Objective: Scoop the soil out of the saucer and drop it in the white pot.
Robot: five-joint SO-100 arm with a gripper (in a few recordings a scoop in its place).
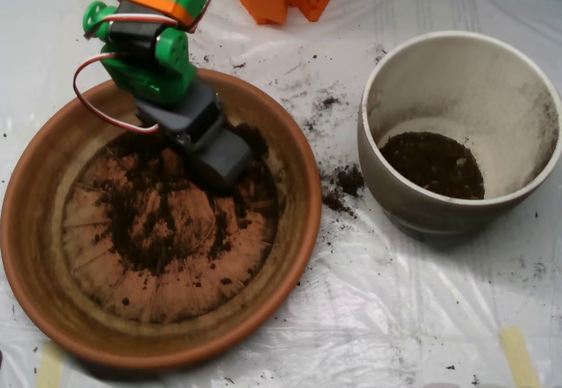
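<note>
The grey scoop [219, 155] sits low inside the saucer [35, 230] at left of the frame, its jaws half open and closing in the soil [158, 221] spread over the ridged bottom; at right stands the white pot [527, 177], dark earth inside; crumbs [344, 182] lie between on the tabletop [395, 318].

Beneath me the desk [386, 318] is covered with a clear plastic sheet [439, 300] over a pale, whitish surface. The sheet lies wrinkled, with folds and creases that catch soft glare from light above. Strips of tan masking tape [518, 357] hold it down: one at the lower right, one at the lower left, and short pieces along the top edge. Dark crumbs and smudges [344, 186] dirty the plastic near the middle, with finer specks scattered toward the top and the lower right.
</note>
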